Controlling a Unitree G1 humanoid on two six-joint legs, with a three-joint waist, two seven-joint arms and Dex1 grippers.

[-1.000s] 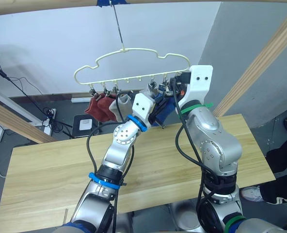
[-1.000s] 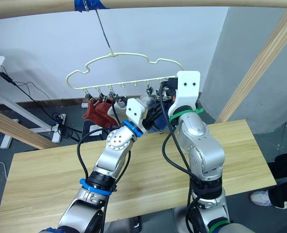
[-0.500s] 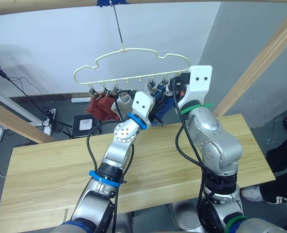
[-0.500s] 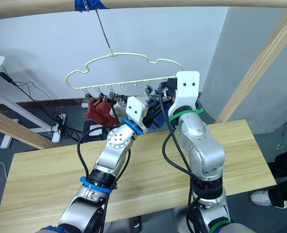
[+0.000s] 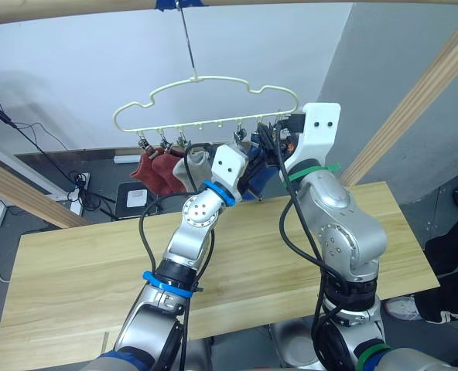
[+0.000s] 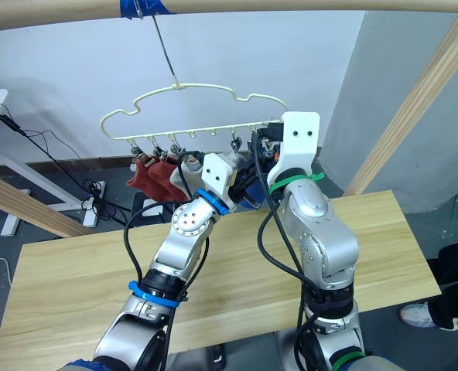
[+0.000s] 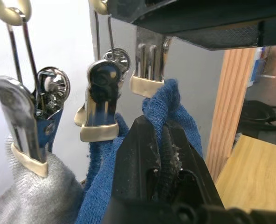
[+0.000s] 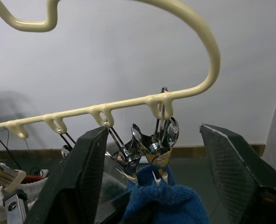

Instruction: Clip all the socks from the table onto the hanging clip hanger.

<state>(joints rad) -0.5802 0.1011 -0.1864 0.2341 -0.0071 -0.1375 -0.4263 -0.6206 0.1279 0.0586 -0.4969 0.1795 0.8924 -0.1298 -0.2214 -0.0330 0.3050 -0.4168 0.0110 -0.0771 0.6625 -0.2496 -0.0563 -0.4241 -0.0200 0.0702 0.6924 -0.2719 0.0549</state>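
The cream clip hanger (image 5: 206,100) hangs by its hook from the rail. Clipped along its bar are two dark red socks (image 5: 155,166), two grey socks (image 5: 196,164) and blue socks (image 5: 258,174). My left gripper (image 7: 163,140) is shut on a blue sock (image 7: 168,95) just under the end clip (image 7: 147,77), whose cream tips bite the fabric. Another blue sock (image 7: 98,186) hangs from the neighbouring clip (image 7: 100,107). My right gripper (image 8: 153,130) is open, its fingers (image 8: 82,177) standing wide on either side of the end clips. The table (image 5: 74,263) lies below both arms.
A round wooden rail with blue tape (image 5: 175,4) carries the hook. Slanted wooden beams stand at the right (image 5: 415,100) and the left (image 5: 20,193). Cables and a power strip (image 5: 78,185) lie on the floor behind. A person's leg and shoe (image 5: 446,270) show at the right edge.
My right gripper has opened, and its fingers now stand apart around the end clips. The hanger has swung slightly to the left. My left gripper stays shut on the blue sock.
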